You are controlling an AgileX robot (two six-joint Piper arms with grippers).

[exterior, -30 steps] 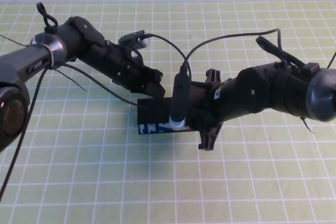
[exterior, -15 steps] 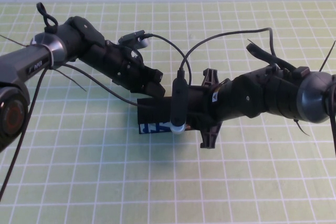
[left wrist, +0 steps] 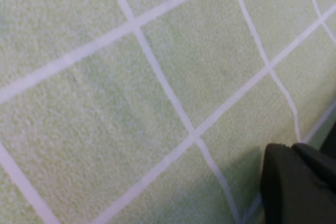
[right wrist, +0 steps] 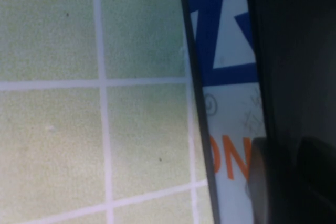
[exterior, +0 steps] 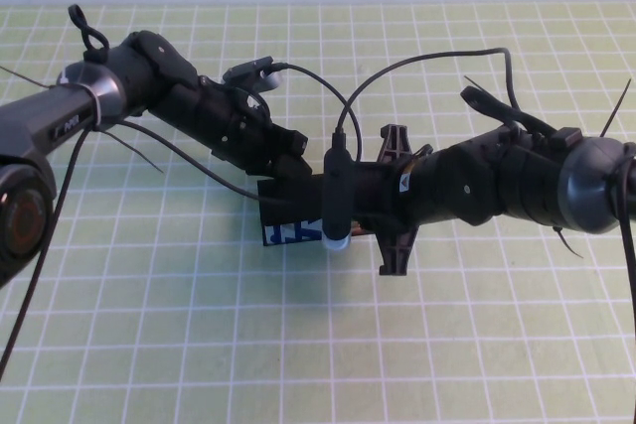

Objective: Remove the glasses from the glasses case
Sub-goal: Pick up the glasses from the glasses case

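The glasses case [exterior: 288, 208] is a matte black box lying mid-table, its white, blue and orange front panel facing me. The panel is a narrow strip in the right wrist view [right wrist: 226, 103]. The lid looks down, and the glasses are hidden. My left gripper [exterior: 288, 164] comes in from the far left and rests shut at the case's far left edge. In the left wrist view [left wrist: 296, 182] its dark tips sit together just over the mat. My right gripper [exterior: 343, 208] reaches in from the right, low over the case's right part, under its wrist camera. It shows against the case in the right wrist view [right wrist: 294, 182].
A green mat with a white grid [exterior: 199, 345] covers the table. Cables [exterior: 417, 71] loop above both arms over the case. A pale wall runs along the far edge.
My right arm has shifted a little to the left and away, further over the case. The left arm and the case have stayed almost still.
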